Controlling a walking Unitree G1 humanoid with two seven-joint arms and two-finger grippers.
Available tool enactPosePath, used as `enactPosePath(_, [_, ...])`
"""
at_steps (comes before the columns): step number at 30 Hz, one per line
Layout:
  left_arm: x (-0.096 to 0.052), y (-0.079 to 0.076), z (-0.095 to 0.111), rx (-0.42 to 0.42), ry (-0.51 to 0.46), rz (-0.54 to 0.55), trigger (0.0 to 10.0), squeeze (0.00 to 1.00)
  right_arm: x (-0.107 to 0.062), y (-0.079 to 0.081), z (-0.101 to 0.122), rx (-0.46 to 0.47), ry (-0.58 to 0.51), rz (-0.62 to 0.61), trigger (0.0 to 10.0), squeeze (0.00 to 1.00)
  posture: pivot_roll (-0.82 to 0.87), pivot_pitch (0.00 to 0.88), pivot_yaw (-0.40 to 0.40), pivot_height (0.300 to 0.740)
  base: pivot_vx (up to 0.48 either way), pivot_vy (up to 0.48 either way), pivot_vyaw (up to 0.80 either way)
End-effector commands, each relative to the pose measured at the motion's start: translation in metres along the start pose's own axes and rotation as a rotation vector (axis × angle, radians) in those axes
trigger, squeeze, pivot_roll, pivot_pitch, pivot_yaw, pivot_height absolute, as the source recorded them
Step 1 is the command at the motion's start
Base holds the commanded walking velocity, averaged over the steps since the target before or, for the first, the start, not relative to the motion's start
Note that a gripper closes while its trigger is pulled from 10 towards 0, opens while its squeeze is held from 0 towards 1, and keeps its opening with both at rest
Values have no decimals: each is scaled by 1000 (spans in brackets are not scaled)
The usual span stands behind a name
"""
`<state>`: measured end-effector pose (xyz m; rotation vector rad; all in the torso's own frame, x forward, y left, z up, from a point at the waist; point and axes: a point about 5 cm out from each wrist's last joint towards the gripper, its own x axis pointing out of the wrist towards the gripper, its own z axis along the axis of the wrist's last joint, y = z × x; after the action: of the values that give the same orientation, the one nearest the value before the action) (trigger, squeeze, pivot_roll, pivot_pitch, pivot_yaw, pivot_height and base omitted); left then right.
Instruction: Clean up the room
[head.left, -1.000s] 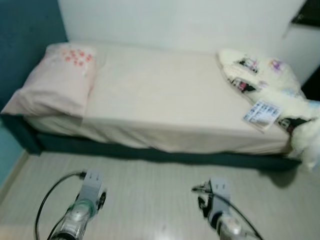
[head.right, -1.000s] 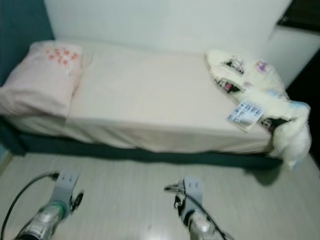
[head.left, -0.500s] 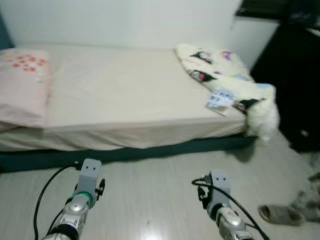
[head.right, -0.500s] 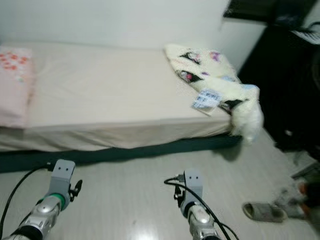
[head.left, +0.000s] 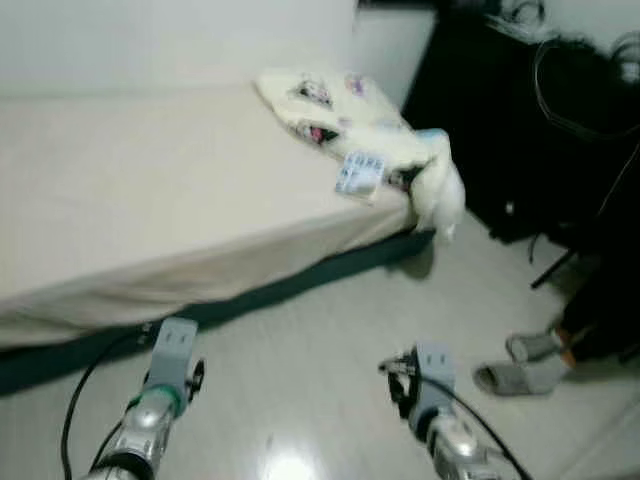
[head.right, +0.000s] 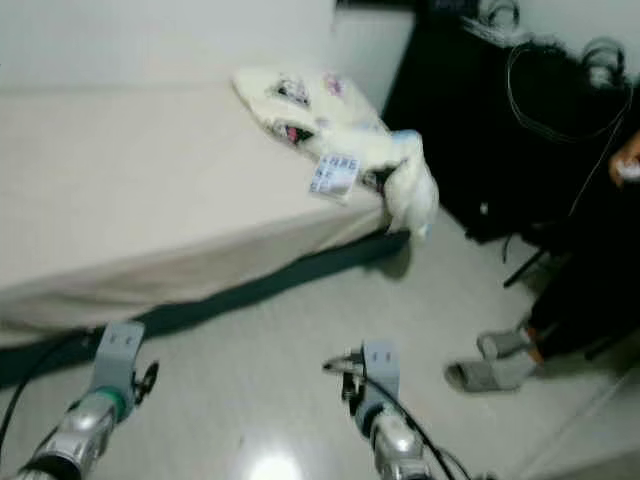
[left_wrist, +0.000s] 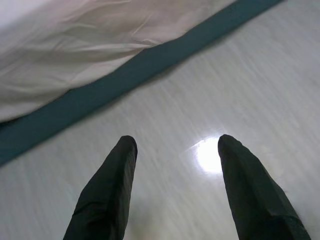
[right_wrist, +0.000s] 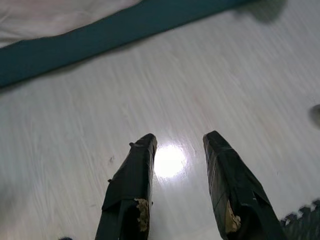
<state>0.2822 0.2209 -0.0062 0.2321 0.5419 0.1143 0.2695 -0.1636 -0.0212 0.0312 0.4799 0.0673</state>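
Both grippers, left (left_wrist: 172, 192) and right (right_wrist: 177, 187), hang empty with fingers apart over bare floor (head.left: 330, 330), free to carry; a blanket (head.left: 370, 150) droops off the bed (head.left: 150, 190) at far right.

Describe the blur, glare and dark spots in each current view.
Left and right eye views: soft motion blur overall; the blanket on the bed is smeared, the furniture at right is nearly black, and the floor shows a glare spot. Left wrist view: bright reflection beside the left end effector. Right wrist view: glare patch between the fingers of the right end effector.
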Motion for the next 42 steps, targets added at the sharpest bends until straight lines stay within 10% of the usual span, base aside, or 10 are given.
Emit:
enactPosePath(1, [-2, -12, -2, 49, -13, -40, 10000, 0, -4, -11, -6, 8, 20, -48, 10000, 0, 46, 39, -29, 720, 0, 0, -800])
enactPosePath(22, [-5, -23, -8, 106, -15, -98, 10000, 0, -9, -23, -11, 57, 8, -119, 10000, 0, 45, 66, -35, 720, 0, 0, -800])
enactPosePath(42, [-8, -25, -13, 137, -26, -105, 10000, 0, -9, -13, -8, 18, -35, -58, 10000, 0, 28, 72, -35, 720, 426, 0, 0])
